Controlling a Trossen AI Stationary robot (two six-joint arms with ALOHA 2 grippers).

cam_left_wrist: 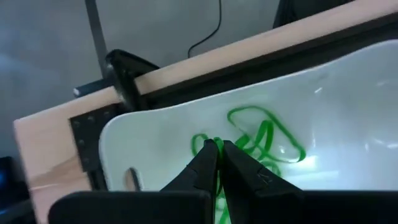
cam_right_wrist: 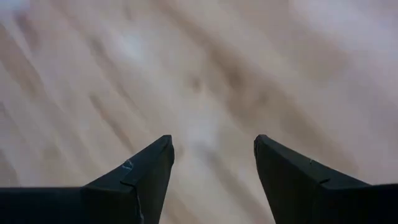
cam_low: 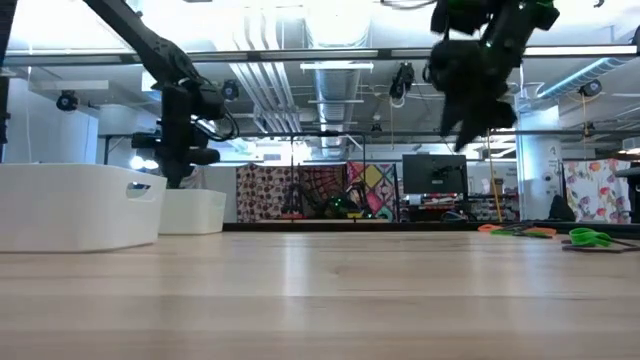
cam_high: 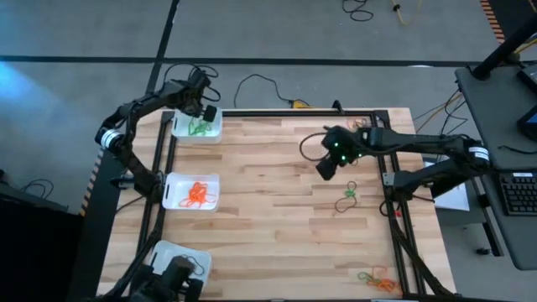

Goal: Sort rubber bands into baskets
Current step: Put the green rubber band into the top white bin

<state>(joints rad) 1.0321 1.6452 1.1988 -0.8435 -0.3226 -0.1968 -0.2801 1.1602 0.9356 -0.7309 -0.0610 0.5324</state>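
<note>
Three white baskets stand along the table's left edge. The far basket point(cam_high: 198, 126) holds green rubber bands point(cam_left_wrist: 264, 140), the middle basket point(cam_high: 191, 191) holds orange ones point(cam_high: 198, 195), and the near basket point(cam_high: 180, 256) is partly hidden. My left gripper point(cam_left_wrist: 219, 148) hangs over the far basket, shut on a green band. My right gripper point(cam_high: 327, 164) is open and empty, raised above the table's middle right. Loose bands lie on the wood at the right point(cam_high: 348, 195) and the near right point(cam_high: 376, 278). My left gripper pinches a green rubber band point(cam_left_wrist: 200, 142) between its fingertips, coming from above and pointing down into the far basket. A loop of the band shows just beside the tips, over the other green bands. The exact place of contact is hidden by the fingers.
A black frame rail point(cam_high: 294, 111) runs along the table's far edge, with another rail point(cam_high: 388, 180) at the right. Black cables point(cam_high: 260, 84) lie beyond the far edge. A dark object point(cam_high: 172, 281) covers part of the near basket. Bare wood point(cam_high: 268, 210) spans the table's middle.
</note>
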